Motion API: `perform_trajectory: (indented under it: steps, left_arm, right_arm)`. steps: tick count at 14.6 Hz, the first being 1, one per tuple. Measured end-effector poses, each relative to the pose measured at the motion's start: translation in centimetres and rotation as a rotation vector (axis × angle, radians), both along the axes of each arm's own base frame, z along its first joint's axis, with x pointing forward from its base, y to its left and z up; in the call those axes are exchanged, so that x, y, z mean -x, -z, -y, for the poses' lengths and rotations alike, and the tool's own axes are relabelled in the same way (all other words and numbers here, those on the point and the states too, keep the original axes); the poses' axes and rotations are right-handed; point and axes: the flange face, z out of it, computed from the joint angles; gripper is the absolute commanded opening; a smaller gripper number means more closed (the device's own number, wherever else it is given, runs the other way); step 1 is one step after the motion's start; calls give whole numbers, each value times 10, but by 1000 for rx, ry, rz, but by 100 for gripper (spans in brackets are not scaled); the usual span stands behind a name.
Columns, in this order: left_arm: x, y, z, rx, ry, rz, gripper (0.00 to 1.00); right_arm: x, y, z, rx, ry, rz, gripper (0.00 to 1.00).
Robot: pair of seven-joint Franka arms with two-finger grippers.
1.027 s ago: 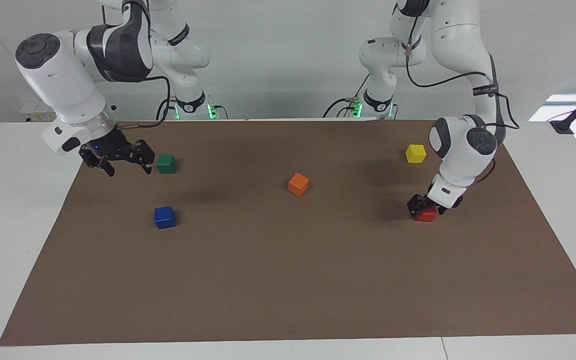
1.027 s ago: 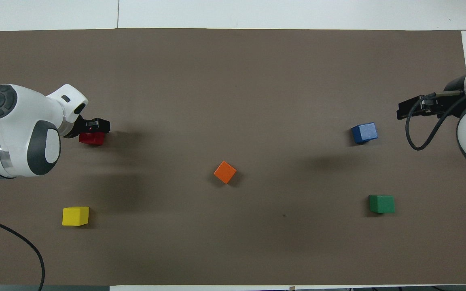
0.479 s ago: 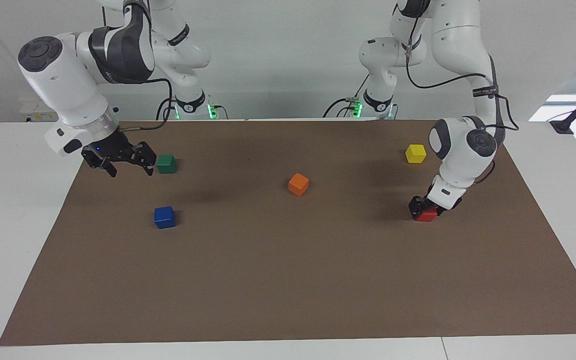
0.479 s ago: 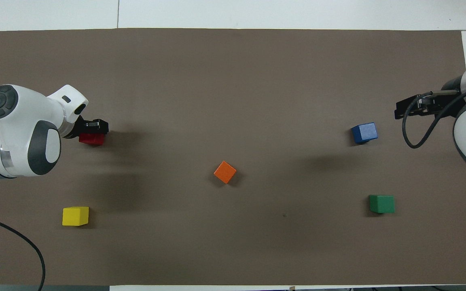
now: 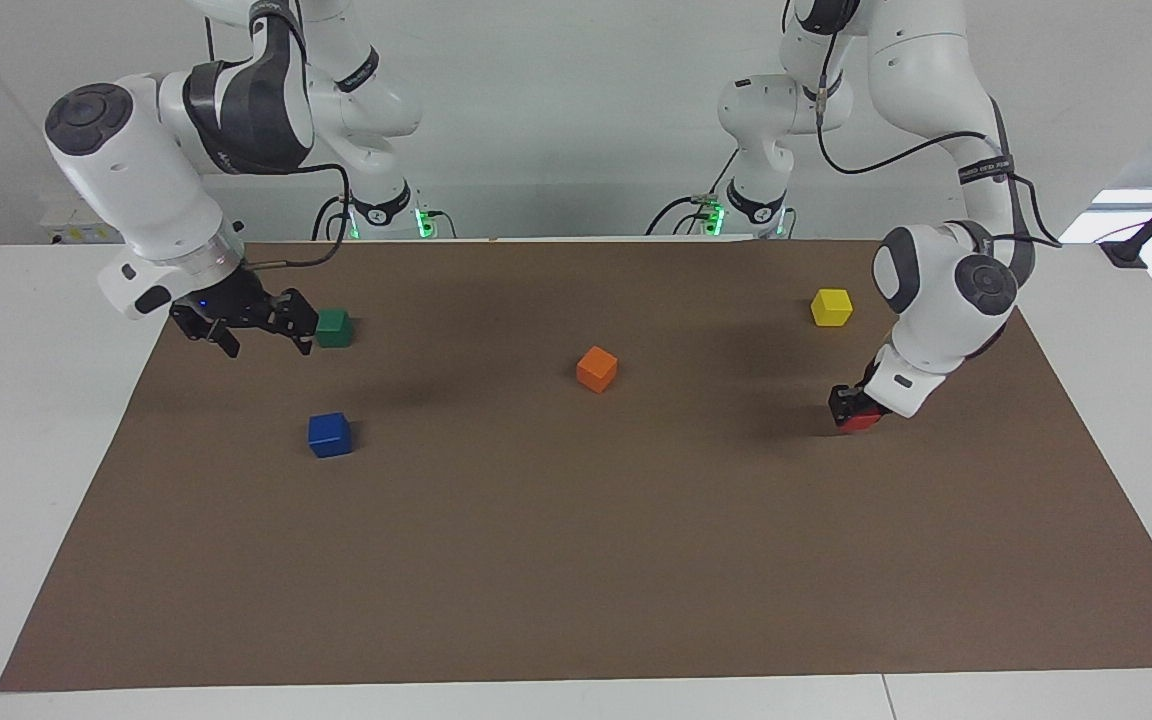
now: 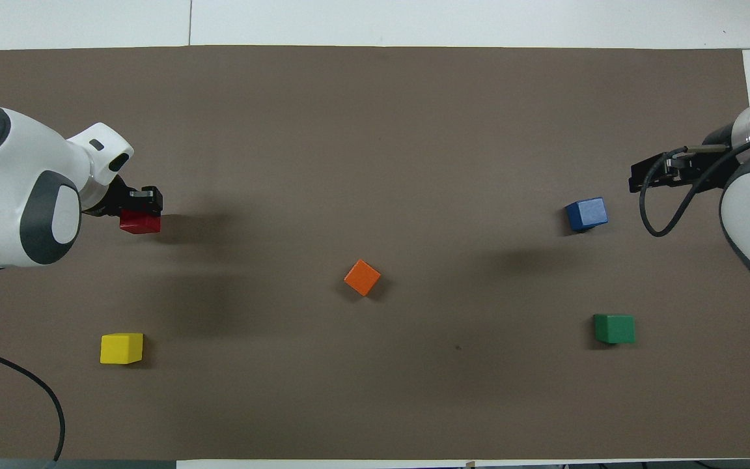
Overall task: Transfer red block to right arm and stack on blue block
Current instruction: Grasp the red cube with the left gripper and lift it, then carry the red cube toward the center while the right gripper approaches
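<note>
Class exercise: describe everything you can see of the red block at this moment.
The red block is a small, bright red cube with flat, plain faces, lying toward the left arm's end of the brown mat. The left end effector is shut on it, its black fingers covering part of the top. It sits farther from the robots than the yellow block.

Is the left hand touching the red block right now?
Touching. In the facing view the left hand is shut on the red block, its fingers against the block's sides; the overhead view agrees, with the block tucked under the hand.

orange block point(image 5: 596, 368) sits between blue block point(image 5: 329, 435) and red block point(image 5: 859, 420).
</note>
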Motion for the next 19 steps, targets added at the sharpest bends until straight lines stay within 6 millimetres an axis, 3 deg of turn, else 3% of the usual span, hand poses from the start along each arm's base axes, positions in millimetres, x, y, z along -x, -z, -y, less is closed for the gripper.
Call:
perform_trajectory:
  steps: [6, 9, 12, 15, 19]
  left_arm:
    - [-6, -82, 57, 180, -333, -112, 0]
    - [-3, -113, 82, 276, -502, -170, 0]
    - [3, -127, 103, 371, -662, -265, 0]
    - [13, -136, 142, 419, -787, -363, 0]
    - [26, -150, 205, 535, -907, -491, 0]
  right_arm:
    - [-1, 1, -3, -213, 21, 6, 100]
    - [6, 23, 11, -411, 12, -4, 100]
    - [23, 42, 43, -650, -5, 5, 100]
    - [47, 48, 71, -906, -20, 47, 100]
    - [60, 52, 66, -1203, 30, 48, 100]
